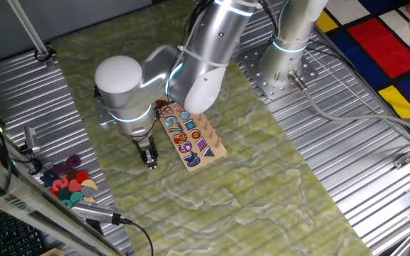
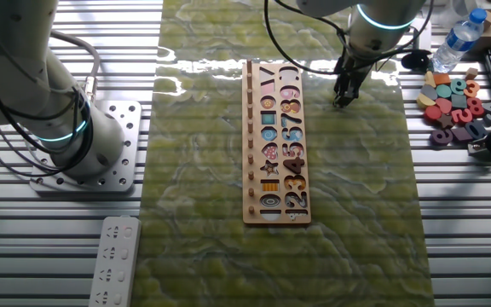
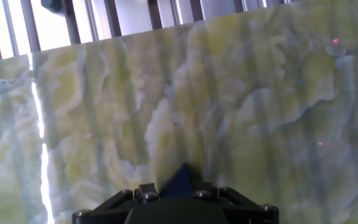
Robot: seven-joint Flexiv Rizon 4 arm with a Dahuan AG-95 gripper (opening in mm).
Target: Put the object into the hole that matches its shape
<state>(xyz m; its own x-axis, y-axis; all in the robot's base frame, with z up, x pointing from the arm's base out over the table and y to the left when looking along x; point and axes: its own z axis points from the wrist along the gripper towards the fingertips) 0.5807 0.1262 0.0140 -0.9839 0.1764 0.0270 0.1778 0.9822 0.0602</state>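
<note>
Your gripper (image 2: 343,99) hangs over the green marbled desk (image 2: 356,213) with its jaws clamped on the object (image 3: 180,180), a flat dark triangle whose tip pokes out in the hand view. The hole (image 2: 267,79), a small purplish triangular recess, sits near the end of the long pale wooden board (image 2: 275,217), just beside you; the loose pieces (image 2: 452,102) lie the other way
</note>
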